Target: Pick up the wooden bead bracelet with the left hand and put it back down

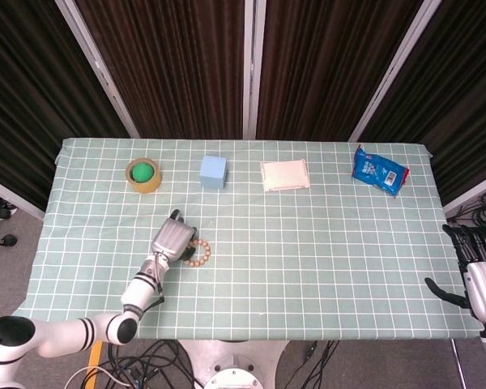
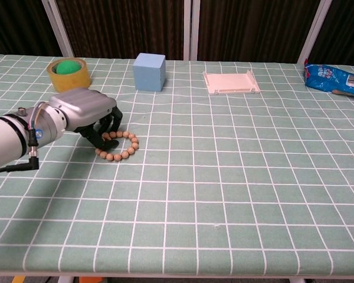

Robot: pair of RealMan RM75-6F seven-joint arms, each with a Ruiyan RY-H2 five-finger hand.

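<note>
Left of centre in the chest view, the left hand [image 2: 88, 115] sits low over the green checked table [image 2: 236, 177] with its dark fingers [image 2: 109, 125] curled down onto the near-left edge of the wooden bead bracelet [image 2: 119, 147] — whether they actually grip the beads or only touch them I cannot tell, and the ring appears to lie on the cloth. The right hand [image 1: 484, 284] hangs at the lower right edge of the head view, off the table, fingers spread and holding nothing.
</note>
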